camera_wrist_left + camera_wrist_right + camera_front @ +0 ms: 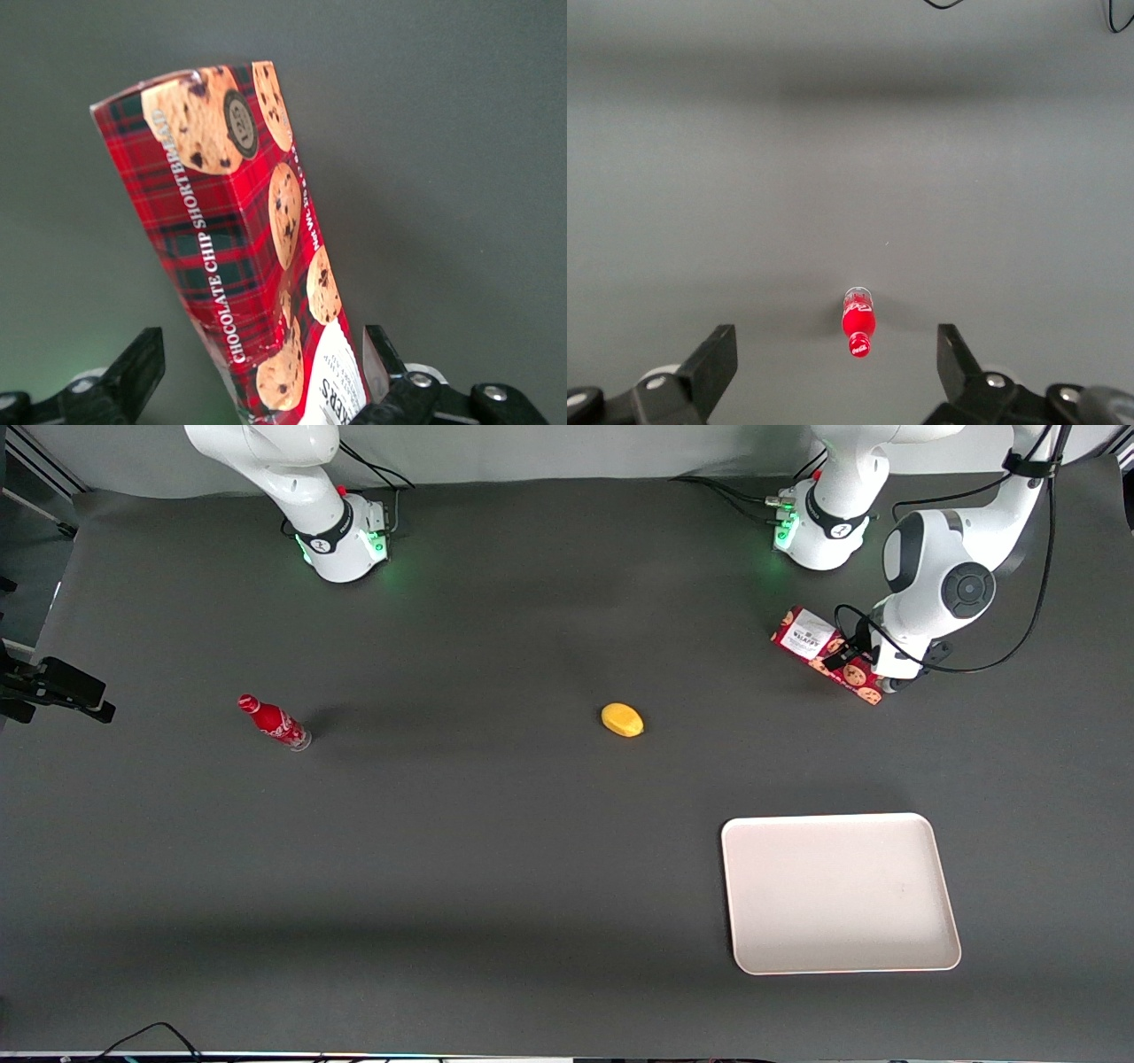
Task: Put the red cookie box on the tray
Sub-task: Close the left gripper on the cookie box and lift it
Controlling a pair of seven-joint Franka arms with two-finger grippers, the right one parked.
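The red cookie box [817, 648] is long, dark-red plaid with cookie pictures and a white label. It lies on the dark table near the working arm's base. My left gripper [873, 671] is down over the box's middle, toward the white-label end. In the left wrist view the box [235, 230] runs between the two black fingers [142, 359] of the gripper [263, 354]. The fingers are spread wide, one close to the box edge and the other apart from it. The cream-white tray [842, 895] lies flat, nearer the front camera than the box, with nothing on it.
A yellow lemon-like object [622, 720] lies mid-table. A small red soda bottle [275, 724] stands toward the parked arm's end and also shows in the right wrist view [858, 329]. The working arm's base [819, 522] and its cables sit close to the box.
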